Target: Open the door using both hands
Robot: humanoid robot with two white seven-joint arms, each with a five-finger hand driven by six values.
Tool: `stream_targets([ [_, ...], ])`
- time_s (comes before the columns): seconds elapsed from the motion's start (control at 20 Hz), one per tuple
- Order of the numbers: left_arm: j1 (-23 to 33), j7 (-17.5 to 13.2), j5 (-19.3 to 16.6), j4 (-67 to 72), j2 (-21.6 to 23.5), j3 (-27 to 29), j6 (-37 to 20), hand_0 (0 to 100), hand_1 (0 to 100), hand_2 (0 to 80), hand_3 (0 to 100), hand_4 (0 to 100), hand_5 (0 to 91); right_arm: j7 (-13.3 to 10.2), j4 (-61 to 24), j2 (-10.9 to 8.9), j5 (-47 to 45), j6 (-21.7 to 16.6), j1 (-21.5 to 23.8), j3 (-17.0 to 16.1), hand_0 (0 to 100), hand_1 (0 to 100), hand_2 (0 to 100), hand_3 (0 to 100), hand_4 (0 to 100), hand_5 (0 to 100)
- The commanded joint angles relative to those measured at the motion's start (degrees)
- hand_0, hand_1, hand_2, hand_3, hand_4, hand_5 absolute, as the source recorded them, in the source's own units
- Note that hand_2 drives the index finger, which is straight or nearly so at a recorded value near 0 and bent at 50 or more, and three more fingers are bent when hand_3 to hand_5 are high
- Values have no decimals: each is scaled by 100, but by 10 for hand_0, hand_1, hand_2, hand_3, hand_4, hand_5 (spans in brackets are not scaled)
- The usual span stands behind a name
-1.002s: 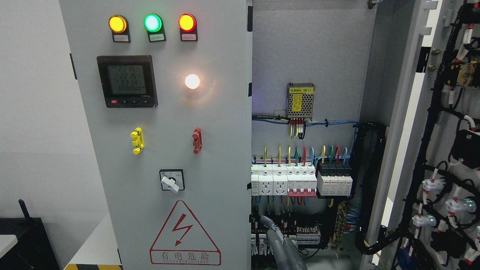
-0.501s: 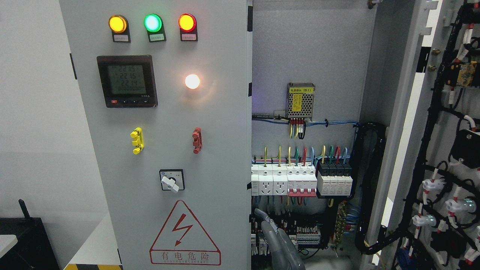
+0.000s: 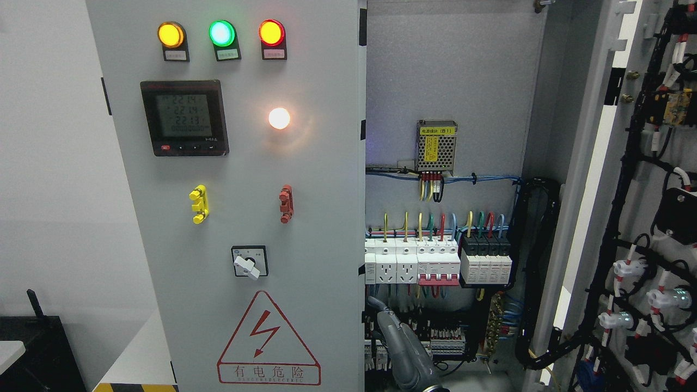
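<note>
- Head view shows the right hand (image 3: 400, 340) coming up from the bottom edge. Its fingers (image 3: 375, 302) are stretched and hold nothing.
- The left door (image 3: 245, 228) is just to the left of the fingertips, and its free edge runs close beside them. I cannot tell if they already touch this edge.
- This door seems closed or almost closed. Its long axis is vertical, its flat front faces the camera, and its hinges are far left of the fingers.
- The right door (image 3: 648, 228) stands well to the right of the fingers. It is swung open and shows its inner wiring.
- The left hand is not in view.
- Risk: the breakers (image 3: 435, 261) are just above the fingers and the terminals (image 3: 446, 340) are just to the right of them. If the fingers go too deep or drift to the right, they can catch a wire or flip a switch.
- Risk: the edge is thin. If the fingers do not hook behind it, they can slide off and the door will not swing out.
- I judge the step as reaching for the edge, with the pull not yet begun.
</note>
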Motion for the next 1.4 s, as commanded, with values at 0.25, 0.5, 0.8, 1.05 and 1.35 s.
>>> stream_targets([
  [0.25, 61, 1, 0, 97, 0, 0, 0, 0, 0, 0, 0, 0, 0, 7, 379, -43, -228, -10, -147, -30, 380, 0, 0, 0, 0, 0],
  [0.5, 61, 1, 0, 97, 0, 0, 0, 0, 0, 0, 0, 0, 0, 42, 450, -52, -316, -10, -218, -39, 380, 0, 0, 0, 0, 0],
  [0.8, 61, 1, 0, 97, 0, 0, 0, 0, 0, 0, 0, 0, 0, 261, 529, -52, -395, -10, -314, -48, 380, 0, 0, 0, 0, 0],
  [1.05, 61, 1, 0, 97, 0, 0, 0, 0, 0, 0, 0, 0, 0, 297, 546, -60, -395, -18, -323, -48, 380, 0, 0, 0, 0, 0],
  [1.35, 61, 1, 0, 97, 0, 0, 0, 0, 0, 0, 0, 0, 0, 306, 617, -69, -404, -27, -402, -57, 379, 0, 0, 0, 0, 0],
])
